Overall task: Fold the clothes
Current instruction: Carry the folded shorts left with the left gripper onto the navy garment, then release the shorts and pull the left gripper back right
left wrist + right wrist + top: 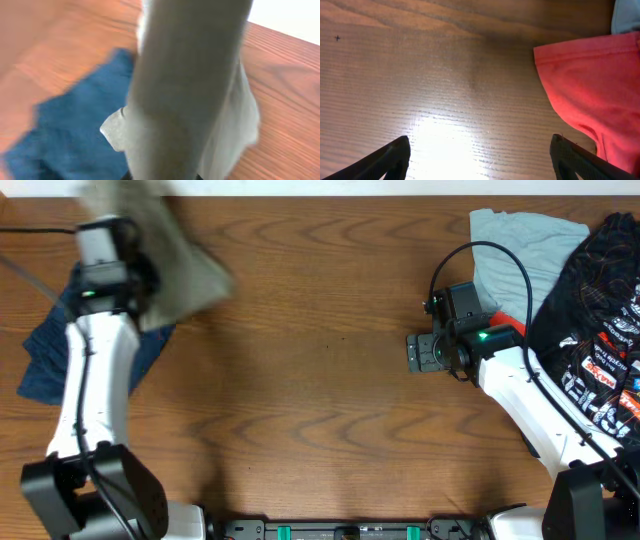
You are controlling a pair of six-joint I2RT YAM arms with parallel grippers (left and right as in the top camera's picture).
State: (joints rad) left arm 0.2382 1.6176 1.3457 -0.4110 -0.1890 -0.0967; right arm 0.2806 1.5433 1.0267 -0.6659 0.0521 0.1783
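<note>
The khaki-beige shorts (165, 255) hang blurred from my left gripper (105, 240) at the table's far left, lifted above a navy garment (45, 360). In the left wrist view the shorts (190, 100) fill the middle, and the navy piece (70, 130) lies below left. My left fingers are hidden by the cloth they hold. My right gripper (480, 155) is open and empty over bare wood, beside a red garment (590, 85). In the overhead view it (420, 352) sits left of a light-blue piece (520, 250) and a black printed piece (600, 290).
The wooden table (320, 380) stretches between the two arms. The right-hand pile of garments lies at the far right edge. A black cable (490, 255) loops over the right arm.
</note>
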